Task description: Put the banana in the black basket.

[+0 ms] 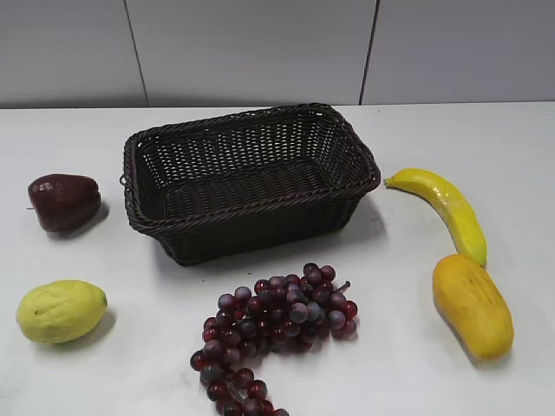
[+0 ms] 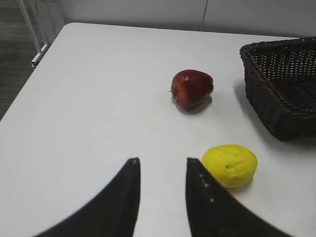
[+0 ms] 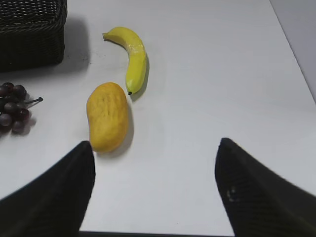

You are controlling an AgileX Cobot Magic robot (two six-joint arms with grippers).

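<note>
The banana (image 1: 447,208) is long, curved and bright yellow. It lies on the white table to the right of the black basket (image 1: 251,212), apart from it, and also shows in the right wrist view (image 3: 132,57). The basket is empty; its corner shows in the left wrist view (image 2: 281,79) and the right wrist view (image 3: 32,34). My right gripper (image 3: 155,148) is open and empty, above bare table nearer the camera than the banana. My left gripper (image 2: 162,165) is open and empty over bare table. Neither gripper shows in the exterior view.
An orange-yellow mango (image 1: 473,305) lies just in front of the banana. A yellow lemon (image 1: 61,310) and a dark red apple (image 1: 63,201) lie left of the basket. A bunch of purple grapes (image 1: 273,329) lies in front of the basket. The table's edges show in both wrist views.
</note>
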